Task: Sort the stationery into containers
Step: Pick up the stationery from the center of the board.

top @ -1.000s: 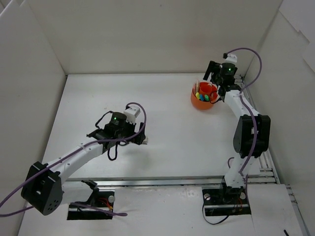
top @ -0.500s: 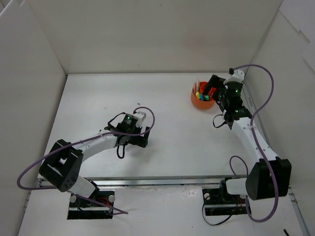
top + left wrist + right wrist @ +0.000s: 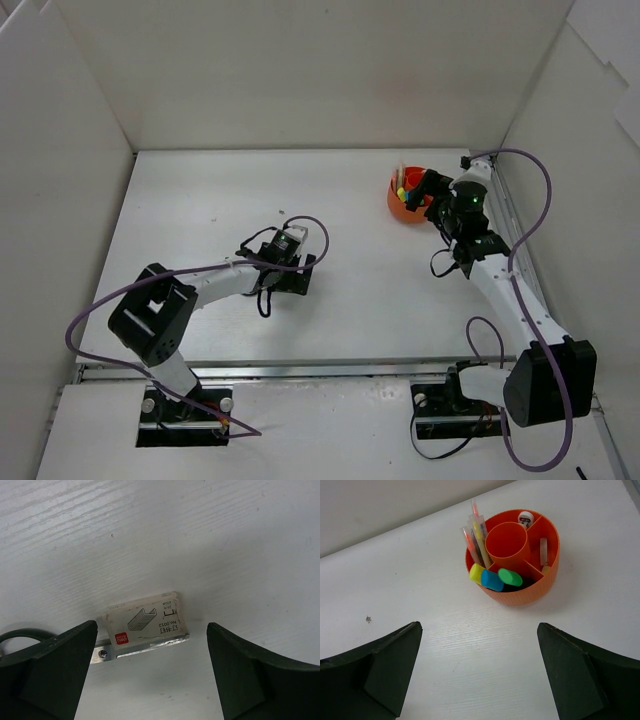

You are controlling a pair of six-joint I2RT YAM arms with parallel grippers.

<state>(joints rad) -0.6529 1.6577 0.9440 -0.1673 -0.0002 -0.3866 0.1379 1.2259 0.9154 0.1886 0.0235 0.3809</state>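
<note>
The round orange container has several compartments and a centre cup. It holds black highlighters with a yellow, a blue and a green end, thin pens and a beige eraser. My right gripper is open just short of it, with nothing between its jaws. In the top view that gripper is beside the container. My left gripper is open low over the table, and a small staple box on a metal staple strip lies between its jaws.
White walls enclose the table on the left, back and right. The left arm stretches across the table's middle. A small dark speck lies on the table to the left of the container.
The left arm has reached further right and its jaws have narrowed slightly. The right gripper has opened wider and drawn back from over the container to its near side.
</note>
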